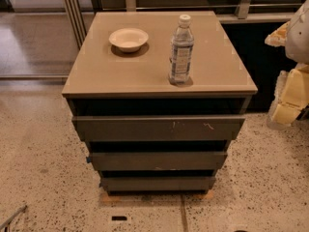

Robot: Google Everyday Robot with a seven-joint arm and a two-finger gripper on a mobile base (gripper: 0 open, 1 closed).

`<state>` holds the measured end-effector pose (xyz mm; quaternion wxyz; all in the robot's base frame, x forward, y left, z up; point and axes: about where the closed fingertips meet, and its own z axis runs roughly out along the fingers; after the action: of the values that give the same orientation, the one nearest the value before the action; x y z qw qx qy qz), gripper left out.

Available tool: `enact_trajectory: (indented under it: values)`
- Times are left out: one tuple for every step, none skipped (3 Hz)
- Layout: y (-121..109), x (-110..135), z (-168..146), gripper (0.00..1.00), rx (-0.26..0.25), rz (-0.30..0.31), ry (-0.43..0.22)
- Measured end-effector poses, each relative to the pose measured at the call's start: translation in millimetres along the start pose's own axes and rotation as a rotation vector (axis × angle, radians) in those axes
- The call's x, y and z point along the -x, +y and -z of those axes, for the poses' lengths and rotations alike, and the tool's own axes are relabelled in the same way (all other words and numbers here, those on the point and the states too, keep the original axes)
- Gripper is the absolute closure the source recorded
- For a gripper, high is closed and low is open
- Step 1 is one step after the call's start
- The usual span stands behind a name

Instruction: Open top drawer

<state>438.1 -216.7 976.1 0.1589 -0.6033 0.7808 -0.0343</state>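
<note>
Fingers (288,98) R edge, spread can't tell | top drawer (145,128) dk grey-brown, handleless, scratches R of ctr

A pale bowl (128,38) and a plastic water bottle (181,50) are set on the tan cabinet top (96,76).
The bowl is placed toward the back left. The bottle, white-capped and labelled, is stood upright right of centre, well apart from the bowl. Lower down, the middle drawer front (157,160) and the bottom drawer front (157,183) are seen, both flat and handleless. A speckled terrazzo floor (38,144) is spread around the cabinet, and a small dark slot (119,218) is seen in it near the front. The gripper (289,98) is seen at the right edge, apart from the cabinet.
</note>
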Motion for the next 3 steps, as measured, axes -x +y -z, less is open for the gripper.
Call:
enact_trajectory:
  values:
    - [0.0,0.0,0.0,0.00,0.000,0.000,0.000]
    - [0.0,0.0,0.0,0.15,0.000,0.000,0.000]
    - [2.9,0.0,-18.0,0.39,-0.016,-0.009,-0.033]
